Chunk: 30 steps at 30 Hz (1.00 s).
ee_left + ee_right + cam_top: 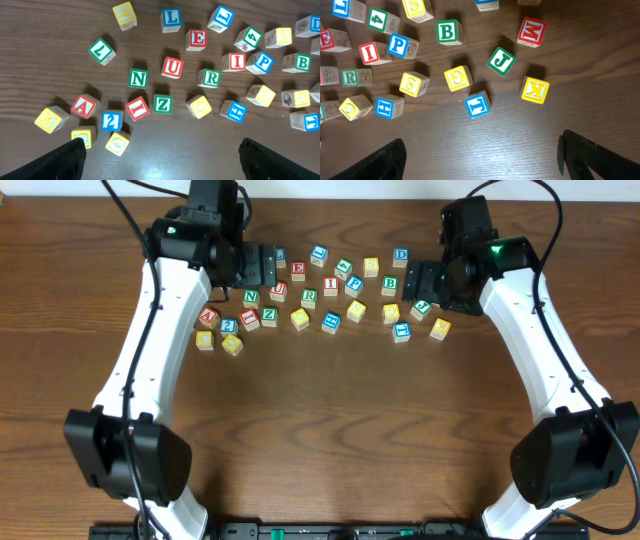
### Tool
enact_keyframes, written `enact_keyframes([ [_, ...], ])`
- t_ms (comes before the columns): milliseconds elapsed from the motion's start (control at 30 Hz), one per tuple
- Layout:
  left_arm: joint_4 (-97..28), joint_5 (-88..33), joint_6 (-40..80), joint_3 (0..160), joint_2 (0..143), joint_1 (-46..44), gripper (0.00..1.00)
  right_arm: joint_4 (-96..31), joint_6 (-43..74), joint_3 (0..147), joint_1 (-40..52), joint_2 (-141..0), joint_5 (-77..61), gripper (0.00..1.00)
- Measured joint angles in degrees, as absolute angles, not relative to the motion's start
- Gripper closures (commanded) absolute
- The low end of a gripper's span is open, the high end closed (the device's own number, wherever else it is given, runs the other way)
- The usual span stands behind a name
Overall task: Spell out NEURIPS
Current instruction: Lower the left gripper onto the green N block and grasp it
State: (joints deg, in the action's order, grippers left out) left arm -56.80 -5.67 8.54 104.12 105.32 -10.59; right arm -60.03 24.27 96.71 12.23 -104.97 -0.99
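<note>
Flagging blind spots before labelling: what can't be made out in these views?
Overhead: blue cube half hidden behind left gripper; letter unreadable.
Overhead: yellow cube too small to read.
Left wrist: blue-lettered cube cut by right edge.
Right wrist: blue-and-white cube cut by top edge; letter missing.

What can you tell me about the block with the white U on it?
The U block is a small cube of pale wood, its top face showing a white U on a red background. It sits flat on the dark wooden table, turned slightly, between the green N block and the green R block. Nothing touches it.
</note>
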Motion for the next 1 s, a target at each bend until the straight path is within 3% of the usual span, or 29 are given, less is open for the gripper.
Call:
enact_keyframes([
  [133,-54.7,-5.7,7.4,104.1,108.0,-10.6,0.09,-60.2,24.3,96.7,12.2,-105.0,-1.0,0.06],
  [333,-50.8,-4.6,3.1,104.1,114.7,-10.6,0.28,-60.8,24.3,96.7,12.2,-105.0,-1.0,0.06],
  [767,-48.4,-0.1,1.5,104.1,119.8,-10.5,0.29,-61.5,24.1,96.7,12.2,-105.0,-1.0,0.05],
  [1000,-47.3,0.0,1.4,104.1,124.3,-9.7,0.37,-61.9,24.0,96.7,12.2,-105.0,-1.0,0.06],
])
